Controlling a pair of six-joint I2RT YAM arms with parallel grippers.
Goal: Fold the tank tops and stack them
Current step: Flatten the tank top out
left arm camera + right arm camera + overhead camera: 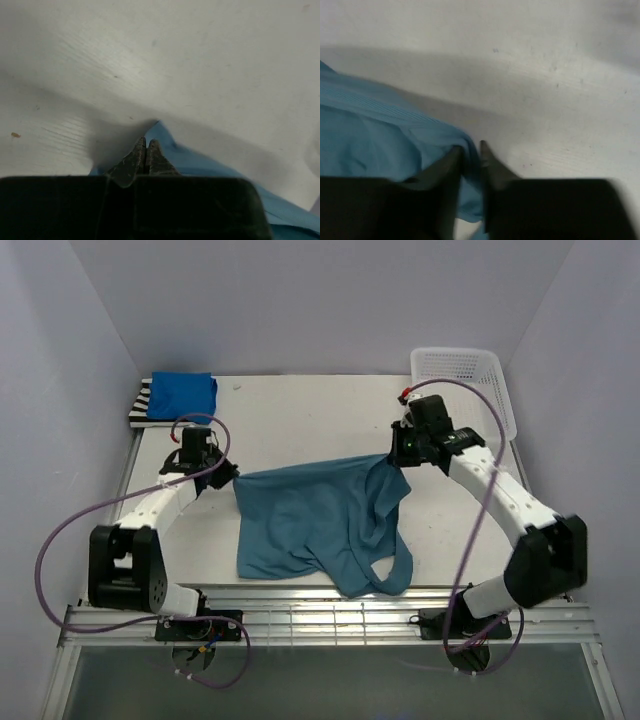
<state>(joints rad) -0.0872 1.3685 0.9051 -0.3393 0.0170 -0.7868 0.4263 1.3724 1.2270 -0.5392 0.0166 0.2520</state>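
White worktop [300, 420]: left fingers [132, 160], right fingers [445, 172] clamp teal tank top [310, 515] corners; I reckon to spread it flat.

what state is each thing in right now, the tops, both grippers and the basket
teal tank top: unfolded, rumpled, stretched between both grippers
royal blue tank top: folded, lying on the striped one at the far left corner
striped tank top: under the blue one, only its edge showing
left gripper: shut on the teal top's left corner
right gripper: shut on its right corner
white basket: far right corner, untouched
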